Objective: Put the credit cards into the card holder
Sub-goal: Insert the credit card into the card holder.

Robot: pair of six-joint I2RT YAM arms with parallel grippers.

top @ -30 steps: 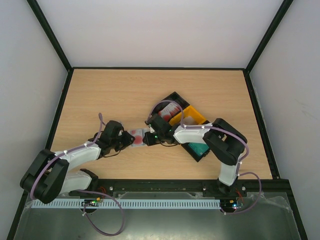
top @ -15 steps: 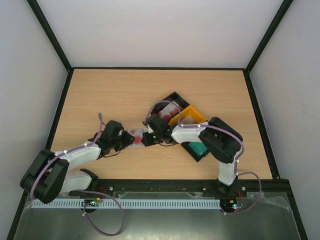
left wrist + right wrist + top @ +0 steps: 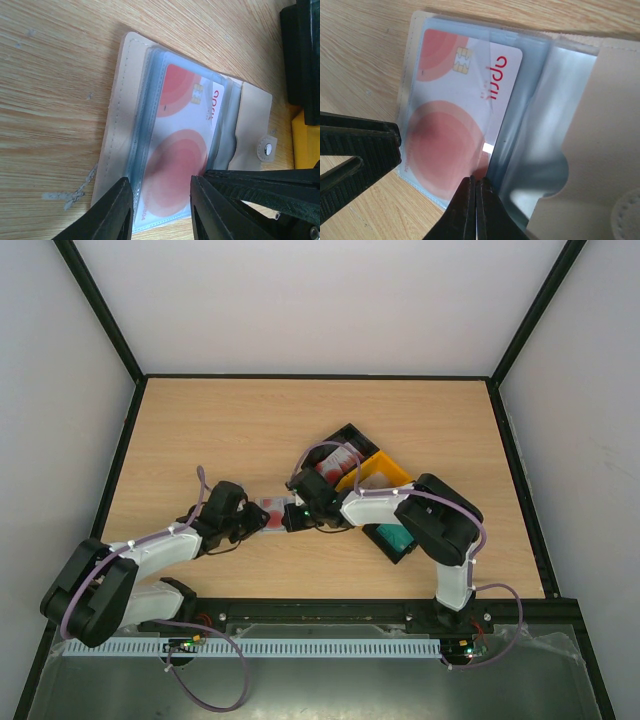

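The beige card holder (image 3: 281, 503) (image 3: 116, 125) lies open on the table between my two grippers, its clear greyish-blue sleeves showing. A red-and-white credit card (image 3: 180, 145) (image 3: 455, 115) sits in one sleeve, with one long edge at the sleeve's mouth. My left gripper (image 3: 252, 521) (image 3: 160, 181) is open, its fingers standing either side of the sleeve's near end. My right gripper (image 3: 294, 516) (image 3: 476, 182) is shut, its tips against the card's long edge by the holder's fold. The holder's snap flap (image 3: 255, 135) lies to the right.
A black-and-yellow three-compartment tray (image 3: 388, 468) stands just right of the holder, with a red-and-white card (image 3: 340, 458) in its far compartment and a teal card (image 3: 397, 537) in its near one. The right arm (image 3: 400, 505) reaches over it. Black-framed white walls ring the table.
The right gripper has shut and edged left against the card. The left jaws have widened a little. The holder has stayed in place.
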